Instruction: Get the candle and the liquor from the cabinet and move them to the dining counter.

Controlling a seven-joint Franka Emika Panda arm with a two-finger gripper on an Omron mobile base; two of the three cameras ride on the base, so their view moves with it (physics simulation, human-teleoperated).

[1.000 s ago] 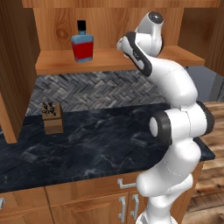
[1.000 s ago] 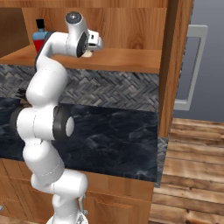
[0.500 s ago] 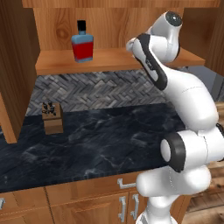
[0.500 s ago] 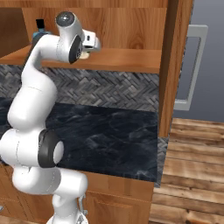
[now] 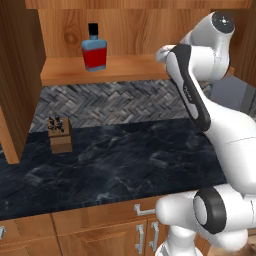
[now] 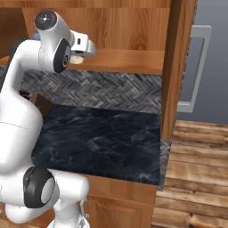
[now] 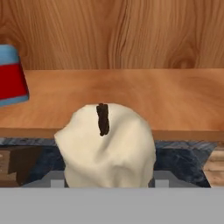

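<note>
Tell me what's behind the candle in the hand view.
Behind the candle runs the wooden cabinet shelf and back panel, with the liquor at the left edge. The candle covers the shelf's front edge directly behind it.

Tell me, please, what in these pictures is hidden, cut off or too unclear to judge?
- Tool fingertips: hand view, covered by the lumpy cream-white candle, so contact cannot be confirmed.
- Candle's base: hand view, cut off at the bottom.
- Red flat-sided liquor bottle with black cap: hand view, cut by the left edge; right base view, behind the arm.
- Brown wooden knife block: right base view, mostly behind the arm.
</note>
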